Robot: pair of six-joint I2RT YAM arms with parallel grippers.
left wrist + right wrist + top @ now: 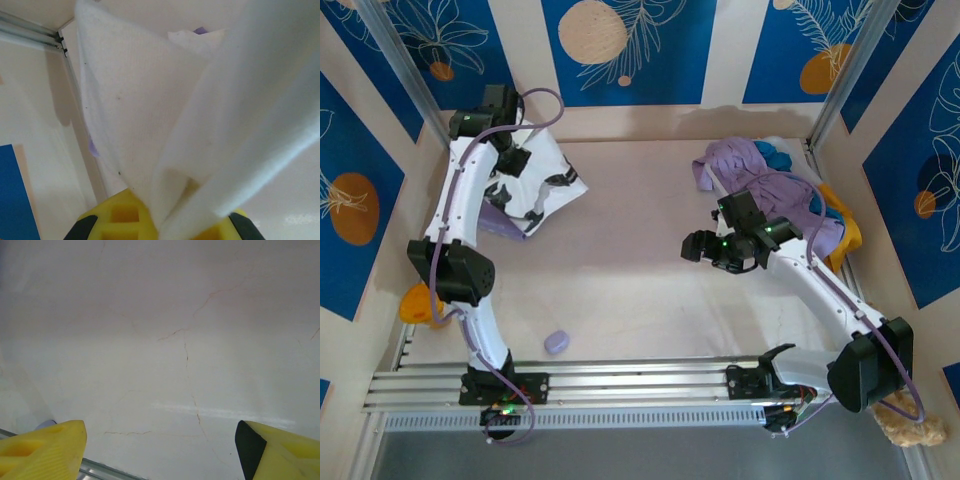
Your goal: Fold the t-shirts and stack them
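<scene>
At the far-left corner, the left gripper (513, 158) is pinched shut on the white t-shirt (548, 185), partly raised off the counter (640, 300): spreading precedes folding. Over mid-counter the right gripper (701, 247) hovers wide open and empty; it should probably take a second edge. The other t-shirts (760, 170) lie heaped far right.

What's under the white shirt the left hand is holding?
A lavender cloth edge shows beneath the white shirt, which the left hand grips. The rest and anything else below is covered.
</scene>
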